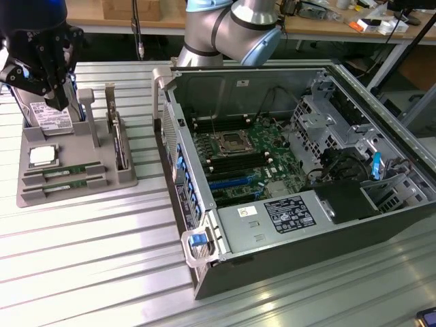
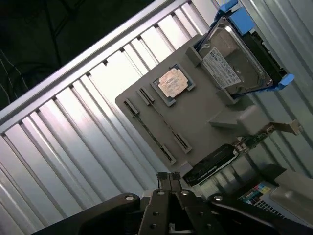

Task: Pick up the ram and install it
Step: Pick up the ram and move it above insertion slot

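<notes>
Hovering gripper: we see the black two-finger gripper (image 1: 60, 101) above the back of the grey plastic parts tray (image 1: 126, 180), over the silver hard drive with a white label (image 1: 48, 116).
Fingers: in the wrist view its fingertips (image 2: 164, 179) are pressed together, gripping nothing.
Ram: one thin green circuit-board ram stick (image 1: 63, 172) and its twin (image 1: 69, 184) lie side by side in the tray's front slots, well apart from the gripper.
Computer: the open dark grey metal computer case (image 1: 286, 262) stands to the exterior view's right of the tray.
</notes>
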